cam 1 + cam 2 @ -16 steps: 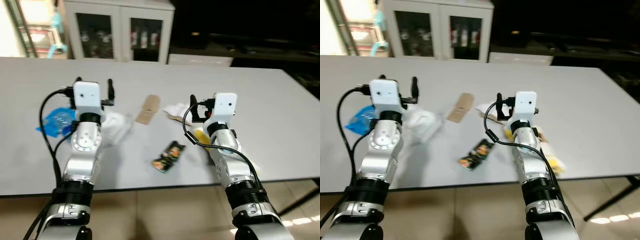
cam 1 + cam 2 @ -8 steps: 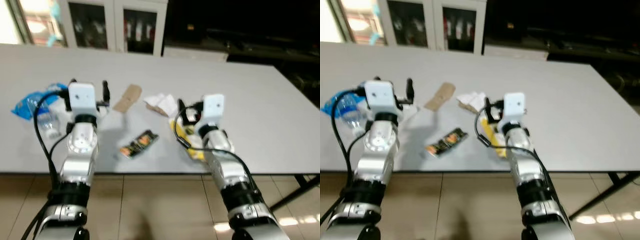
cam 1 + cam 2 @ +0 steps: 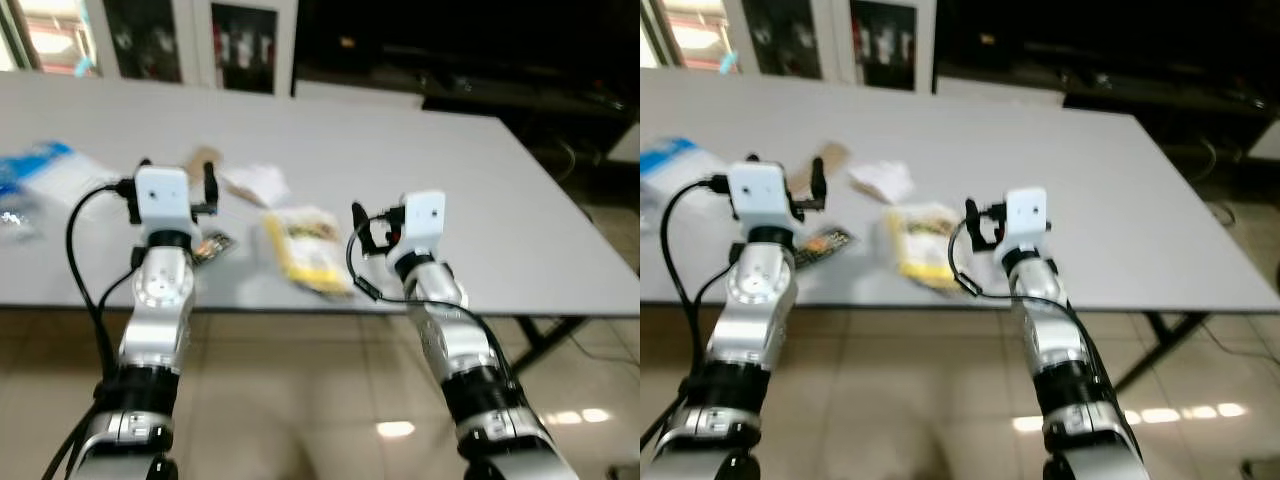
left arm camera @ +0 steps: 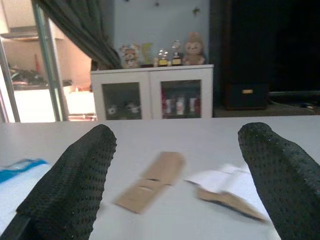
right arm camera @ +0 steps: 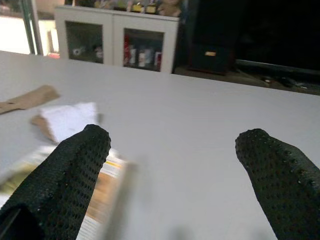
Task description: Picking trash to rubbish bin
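- Black fingers of the left gripper (image 4: 175, 170) are spreading wide, hovering over the table's (image 3: 450, 190) near edge, holding nothing.
- Black fingers of the right gripper (image 5: 175, 170) are likewise gaping empty above the near edge.
- Lying between the grippers near that edge is a yellow packet (image 3: 305, 250).
- Sitting beside the left arm is a dark wrapper (image 3: 210, 245); white paper (image 3: 255, 183) and brown cardboard (image 4: 150, 187) are lying farther in.
- Resting toward the left edge is a blue bag (image 3: 40, 165).

From the head we look forward and down across the worktop (image 3: 480, 200) from its near edge, both eyes sharing one scene. Our left wrist camera sits low over the worktop, close to the cardboard strip (image 4: 150, 187), facing the white cabinet (image 4: 155, 95) beyond. Our right wrist camera faces the same cabinet.
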{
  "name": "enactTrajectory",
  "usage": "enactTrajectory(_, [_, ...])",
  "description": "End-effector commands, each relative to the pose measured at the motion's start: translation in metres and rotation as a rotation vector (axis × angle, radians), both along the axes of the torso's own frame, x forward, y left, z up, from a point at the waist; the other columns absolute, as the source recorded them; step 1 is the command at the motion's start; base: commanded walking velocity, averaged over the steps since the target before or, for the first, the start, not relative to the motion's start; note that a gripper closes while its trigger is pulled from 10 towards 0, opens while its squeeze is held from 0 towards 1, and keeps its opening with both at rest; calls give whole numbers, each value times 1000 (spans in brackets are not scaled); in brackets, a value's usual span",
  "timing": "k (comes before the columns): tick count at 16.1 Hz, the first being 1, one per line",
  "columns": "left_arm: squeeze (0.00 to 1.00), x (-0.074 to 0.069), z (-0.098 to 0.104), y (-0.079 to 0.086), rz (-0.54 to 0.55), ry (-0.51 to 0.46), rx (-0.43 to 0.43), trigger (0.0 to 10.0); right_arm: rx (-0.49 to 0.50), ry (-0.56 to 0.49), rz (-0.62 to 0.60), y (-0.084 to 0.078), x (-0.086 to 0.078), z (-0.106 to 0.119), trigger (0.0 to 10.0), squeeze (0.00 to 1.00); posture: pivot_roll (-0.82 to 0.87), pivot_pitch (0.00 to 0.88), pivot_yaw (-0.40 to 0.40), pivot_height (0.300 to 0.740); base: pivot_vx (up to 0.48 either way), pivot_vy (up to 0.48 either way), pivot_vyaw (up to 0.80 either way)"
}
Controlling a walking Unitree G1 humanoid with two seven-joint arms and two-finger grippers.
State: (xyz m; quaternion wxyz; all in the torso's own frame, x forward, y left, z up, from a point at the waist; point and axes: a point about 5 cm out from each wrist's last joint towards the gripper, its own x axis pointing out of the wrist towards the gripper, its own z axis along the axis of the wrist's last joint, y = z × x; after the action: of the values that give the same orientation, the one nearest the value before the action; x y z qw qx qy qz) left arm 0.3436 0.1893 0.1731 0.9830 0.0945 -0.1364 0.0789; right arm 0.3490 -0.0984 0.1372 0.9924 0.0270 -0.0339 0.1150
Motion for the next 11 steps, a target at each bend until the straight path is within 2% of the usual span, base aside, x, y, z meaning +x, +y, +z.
enactTrajectory(1, [0,2,4,-13,-31,-14,-2,10000,-6,-1,-34,-13,1,1,10000,0,-6,16,-92,740,0,-450,0])
enactTrajectory(4, [0,2,5,-13,-32,-17,-2,10000,-9,1,-26,-12,0,1,10000,0,-7,16,-92,740,0,-420,0])
enactTrajectory(11, [0,2,6,-13,-37,-26,-14,10000,-9,3,-19,-12,0,0,10000,0,-8,16,-93,740,0,0,0])
